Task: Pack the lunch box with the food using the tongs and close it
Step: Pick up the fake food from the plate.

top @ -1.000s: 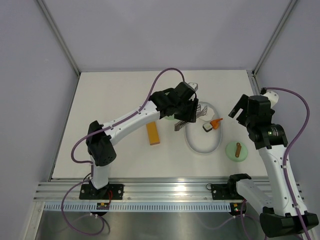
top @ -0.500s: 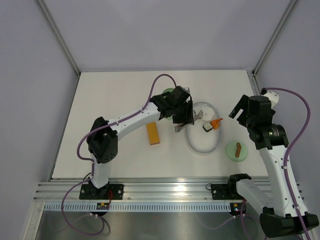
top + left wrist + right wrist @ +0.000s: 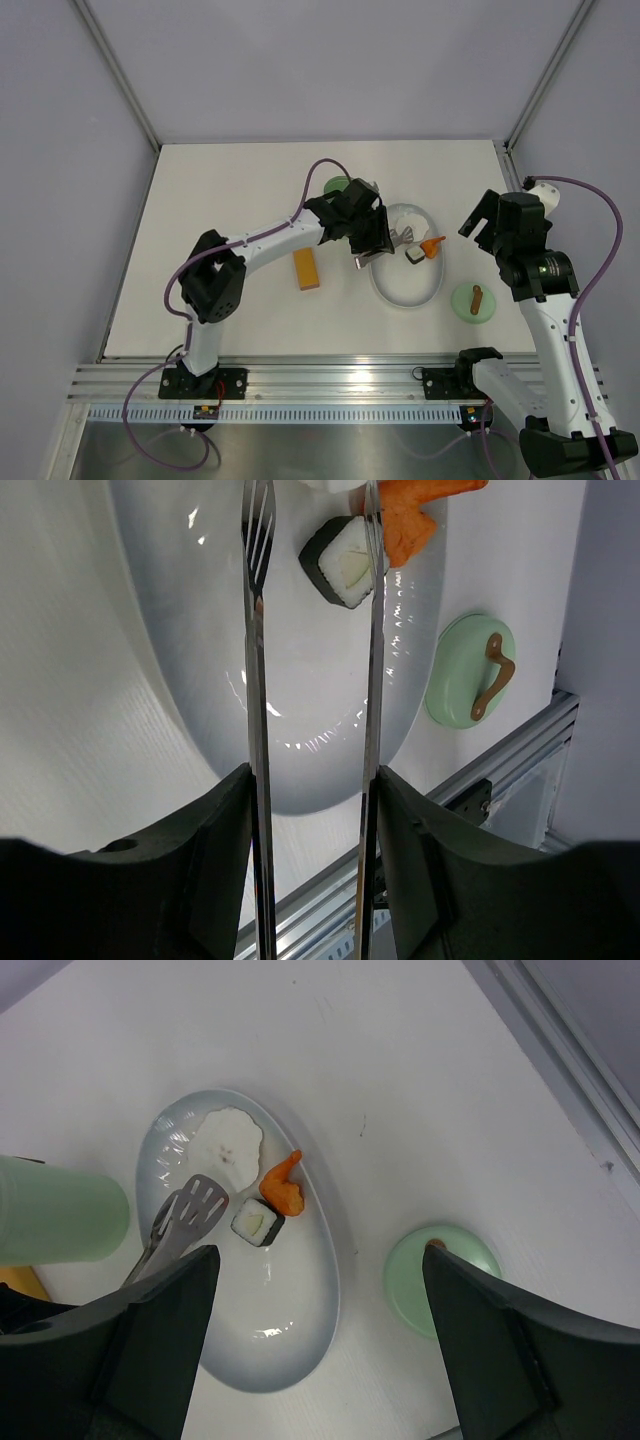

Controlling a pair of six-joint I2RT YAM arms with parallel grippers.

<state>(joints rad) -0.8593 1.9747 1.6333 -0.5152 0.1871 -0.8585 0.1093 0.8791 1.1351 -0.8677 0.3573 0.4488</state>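
Observation:
My left gripper (image 3: 366, 237) (image 3: 313, 780) is shut on the tongs (image 3: 256, 680), whose two grey arms run out between its fingers. The slotted tong tips (image 3: 190, 1210) hang over the white plate (image 3: 270, 1340) with nothing in them. They are just left of the dark-and-white cube (image 3: 257, 1223) (image 3: 342, 565). An orange piece (image 3: 282, 1190) (image 3: 405, 520) and a white rice ball (image 3: 228, 1140) also lie on the plate. The mint-green lunch box (image 3: 338, 187) (image 3: 55, 1222) stands behind the left arm. Its lid (image 3: 475, 302) (image 3: 442, 1278) lies flat, right of the plate. My right gripper (image 3: 497, 222) (image 3: 317, 1255) hovers open to the right of the plate.
A long orange block (image 3: 306, 267) lies on the table, left of the plate (image 3: 405, 300). The table's right edge and a frame post (image 3: 510, 150) are close behind the right arm. The aluminium rail (image 3: 330, 385) runs along the near edge.
The left gripper has swung the tongs round so that their tips now reach over the plate beside the cube. The tong arms stand slightly wider apart. The right arm has not moved.

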